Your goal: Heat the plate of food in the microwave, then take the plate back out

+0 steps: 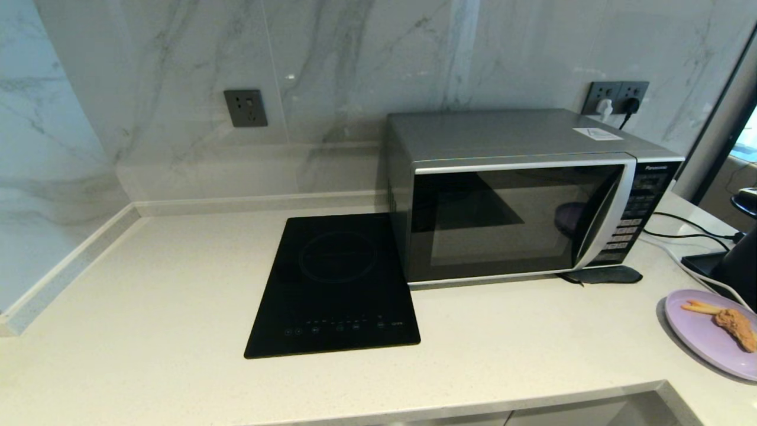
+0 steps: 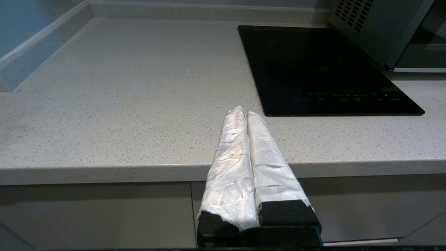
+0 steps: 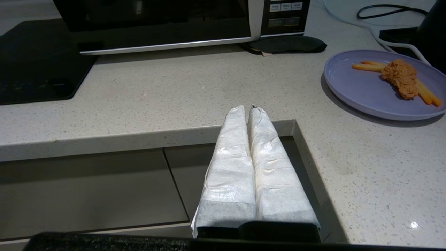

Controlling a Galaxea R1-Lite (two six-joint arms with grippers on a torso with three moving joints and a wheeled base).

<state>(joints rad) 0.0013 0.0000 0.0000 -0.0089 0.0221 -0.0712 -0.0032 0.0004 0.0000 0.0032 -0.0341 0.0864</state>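
The silver microwave point(image 1: 520, 195) stands at the back right of the counter with its dark glass door closed; its lower front edge also shows in the right wrist view point(image 3: 156, 38). The lavender plate of food point(image 1: 704, 337) lies on the counter at the far right, holding orange fries and a brown chicken piece point(image 3: 399, 76). My right gripper point(image 3: 247, 108) hovers shut at the counter's front edge, well short and to the left of the plate point(image 3: 366, 90). My left gripper point(image 2: 243, 112) is shut and empty, over the front edge left of the cooktop. Neither arm shows in the head view.
A flat black induction cooktop point(image 1: 334, 284) lies left of the microwave. A dark cloth pad point(image 1: 603, 275) sits under the microwave's right front corner. Cables point(image 1: 686, 231) and a black object point(image 1: 739, 260) sit right of the microwave. The counter has an inward notch point(image 3: 296, 139) at the front.
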